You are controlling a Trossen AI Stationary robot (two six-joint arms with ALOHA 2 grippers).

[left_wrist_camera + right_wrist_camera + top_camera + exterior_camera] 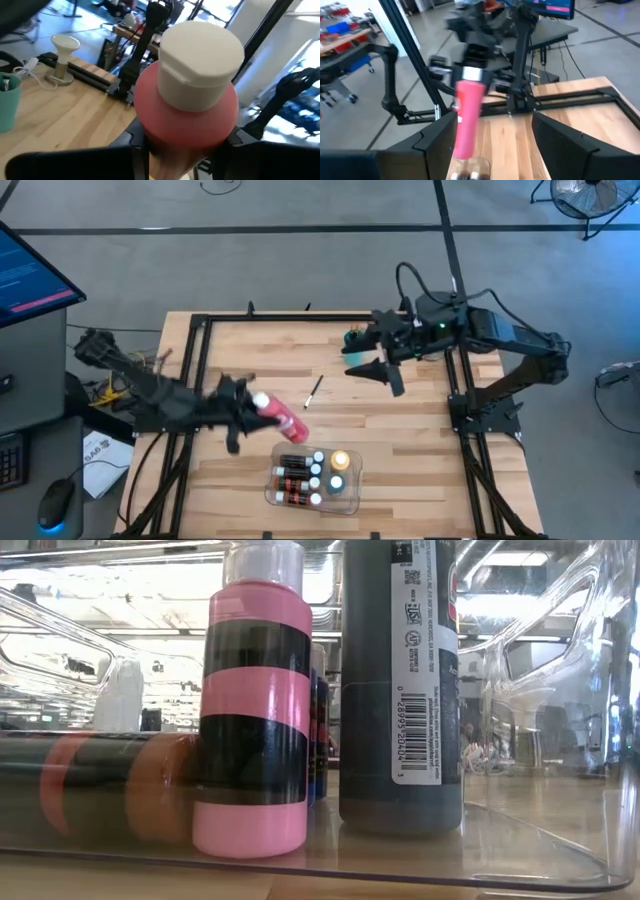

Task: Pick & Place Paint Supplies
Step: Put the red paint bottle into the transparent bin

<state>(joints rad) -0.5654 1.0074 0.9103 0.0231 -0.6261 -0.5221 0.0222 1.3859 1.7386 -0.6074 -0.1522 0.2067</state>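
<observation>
Grey concrete floor runs all round a pale wooden desk (pixel 400 430) framed in black rails. From above, the left end effector (pixel 248 408) sits over the desk's left half, clamped on a pink-red paint bottle (pixel 280 416) with a white cap; the bottle is held nearly upright, above the desk, just up and left of the clear tray (pixel 352 498). That tray stands near the front edge and holds several small brown bottles with white caps (pixel 297 479) lying side by side, plus a yellow bottle (pixel 339 462). A thin dark paint brush (pixel 313 392) lies alone mid-desk. The right end effector (pixel 377 371) hangs over the back right part of the desk, its fingers spread wide with nothing between them; a teal cup (pixel 354 337) sits just behind it.

At desk level, the camera looks through the tray wall: a pink-and-black striped bottle (pixel 255 700) stands upright beside a tall dark bottle with a barcode label (pixel 400 680), and an orange-banded bottle (pixel 100 780) lies on its side to their left.

From the left wrist, the held bottle's white cap (pixel 200 65) and pink shoulder fill the view, gripped by the dark fingers (pixel 125 145) on either side; the teal cup shows at the edge.

From the right wrist, its own fingers (pixel 560 135) stand wide apart and empty, and the pink bottle hangs beyond in the other arm's grip.
</observation>
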